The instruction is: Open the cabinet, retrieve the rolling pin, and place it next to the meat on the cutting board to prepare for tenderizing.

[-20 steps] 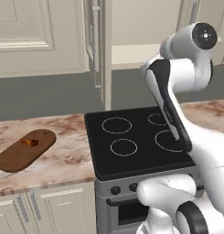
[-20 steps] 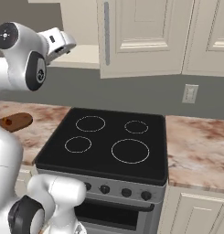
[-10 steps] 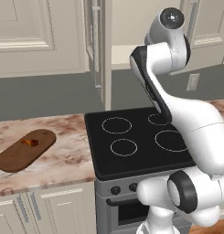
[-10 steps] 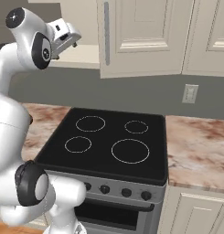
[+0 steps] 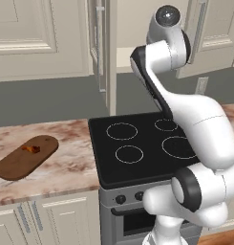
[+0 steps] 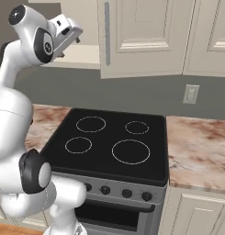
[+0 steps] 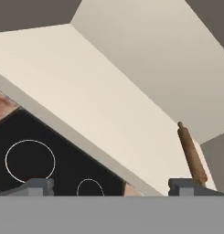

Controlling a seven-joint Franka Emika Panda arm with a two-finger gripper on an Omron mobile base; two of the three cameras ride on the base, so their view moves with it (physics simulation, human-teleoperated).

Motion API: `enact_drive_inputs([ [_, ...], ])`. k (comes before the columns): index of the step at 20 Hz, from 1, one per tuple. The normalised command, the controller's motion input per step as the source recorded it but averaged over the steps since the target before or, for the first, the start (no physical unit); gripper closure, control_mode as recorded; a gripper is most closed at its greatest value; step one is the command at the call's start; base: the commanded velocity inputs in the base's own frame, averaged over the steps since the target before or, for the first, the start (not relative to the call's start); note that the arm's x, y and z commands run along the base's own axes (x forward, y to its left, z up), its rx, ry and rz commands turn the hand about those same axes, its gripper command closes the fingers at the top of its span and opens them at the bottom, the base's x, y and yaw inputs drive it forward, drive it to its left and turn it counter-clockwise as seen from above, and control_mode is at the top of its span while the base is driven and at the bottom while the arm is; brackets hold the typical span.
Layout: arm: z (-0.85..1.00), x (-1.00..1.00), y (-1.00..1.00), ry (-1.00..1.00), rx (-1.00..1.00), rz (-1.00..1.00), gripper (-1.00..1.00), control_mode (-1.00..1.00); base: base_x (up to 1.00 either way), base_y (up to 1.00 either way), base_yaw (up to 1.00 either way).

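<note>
The hand view shows the pin on the cabinet shelf, beside the open, empty pincer; the left base view shows meat on the board, left of the stove.

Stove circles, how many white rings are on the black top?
4 rings on the stove: back left, back right, front left, and the biggest, front right. None seem hidden.

cabinet doors swung open, shelf bare around rolling pin
</note>
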Motion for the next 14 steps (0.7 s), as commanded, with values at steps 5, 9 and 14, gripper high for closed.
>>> enact_drive_inputs([
  [5, 0.00, 0.07, -0.17, -0.05, -0.12, 0.00, -1.00, -1.00, 0.00, 0.00, 0.00],
  [9, 0.00, 0.00, -0.24, -0.07, -0.12, 0.00, -1.00, -1.00, 0.00, 0.00, 0.00],
  [14, 0.00, 0.00, -0.29, -0.04, -0.09, 0.00, -1.00, -1.00, 0.00, 0.00, 0.00],
])
